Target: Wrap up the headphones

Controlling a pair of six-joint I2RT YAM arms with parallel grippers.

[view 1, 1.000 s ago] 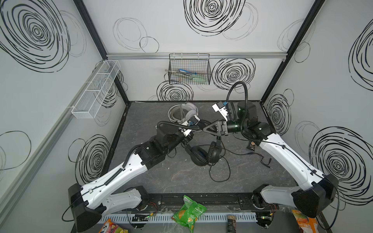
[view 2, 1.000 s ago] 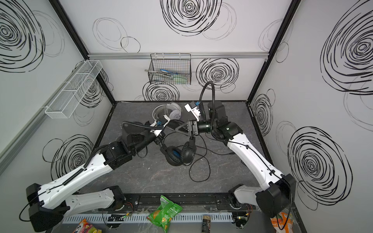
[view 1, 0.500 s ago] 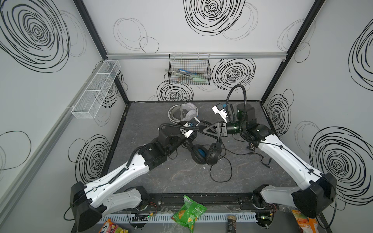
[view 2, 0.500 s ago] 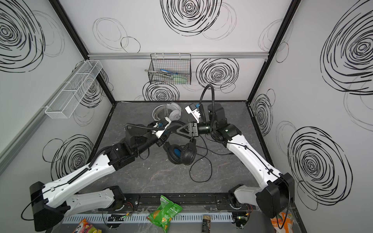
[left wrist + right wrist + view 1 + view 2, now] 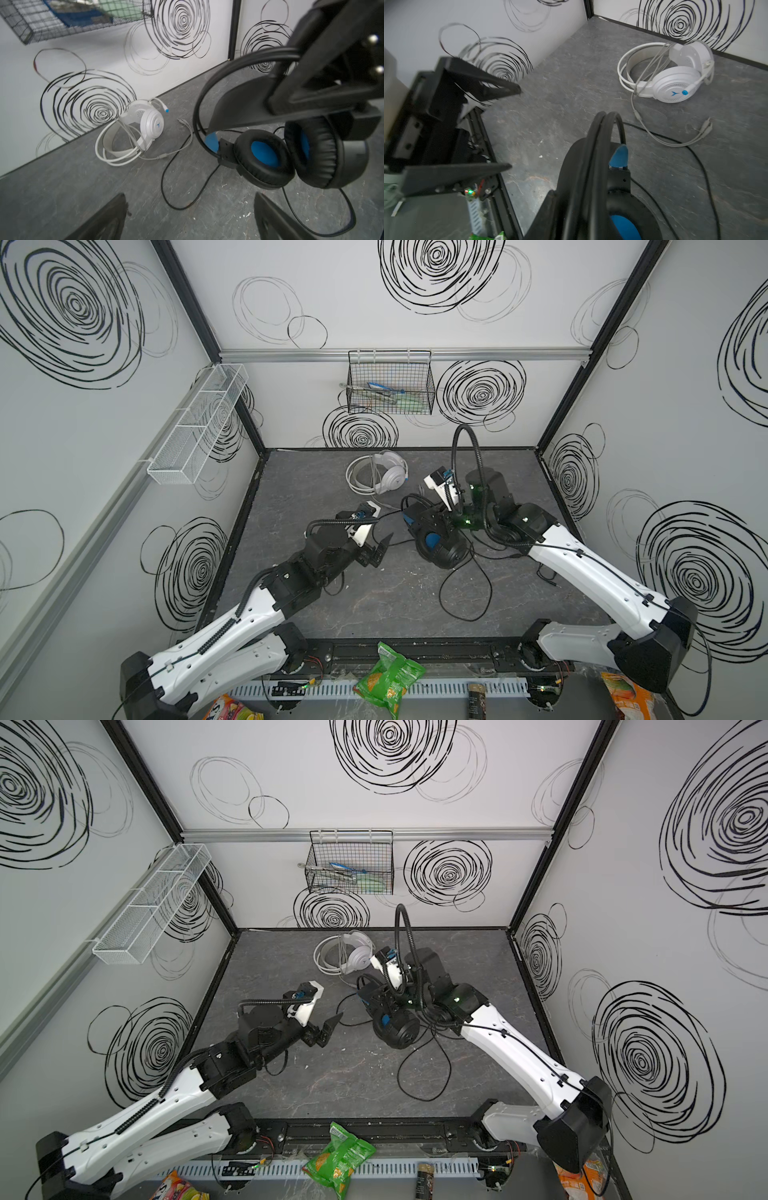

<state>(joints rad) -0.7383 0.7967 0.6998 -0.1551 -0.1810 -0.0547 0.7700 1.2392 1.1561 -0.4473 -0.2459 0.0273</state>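
— Trouble from here, as you see it?

— Start on my side of the black headset (image 5: 440, 545). Its black cable (image 5: 182, 208) sprawls in loose loops on the table (image 5: 374, 605), none of it round the band. If I lift or turn the headset, that slack could drag, kink or knot on itself.

— And your hands?

— My left gripper (image 5: 382, 548) hangs just beside the black headset, jaws spread wide and empty. My right gripper (image 5: 422, 516) is clamped on its headband, with the cups low over the table; whether they touch it, I cannot tell. It is one narrow pinch on a curved band, so I judge it could swivel or slip once the cable gets tugged.

— Beyond it?

— The white headset (image 5: 392, 477) lies behind the black headset, with cord looped through its band. The tail of its white cable (image 5: 164, 155) trails forward and meets the black one. Reaching in there, I might catch both cords and pull the white loops loose.
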